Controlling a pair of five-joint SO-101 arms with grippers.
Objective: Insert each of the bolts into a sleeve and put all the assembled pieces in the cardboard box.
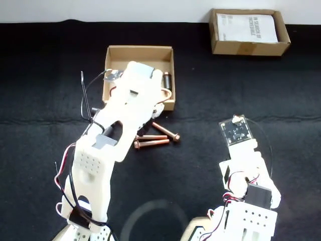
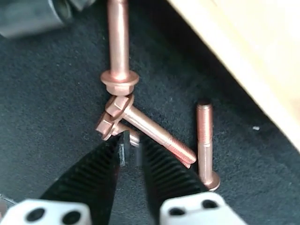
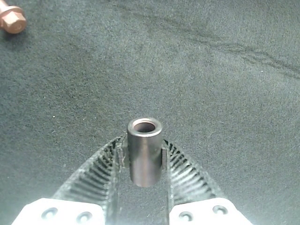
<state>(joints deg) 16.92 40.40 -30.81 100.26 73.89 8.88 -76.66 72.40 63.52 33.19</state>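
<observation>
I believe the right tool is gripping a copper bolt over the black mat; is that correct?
Not quite: the right tool is gripping a dark metal sleeve, not a copper bolt, over the black mat, as the right wrist view shows.

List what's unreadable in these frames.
High view: left arm covers part of the cardboard box, so its contents can't be counted.
Left wrist view: one bolt runs under the left claw; whether it's gripped is unclear.
Left wrist view: dark object, blurred and cut by the edge.
Right wrist view: bolt head, shank cut off by the edge.
</observation>
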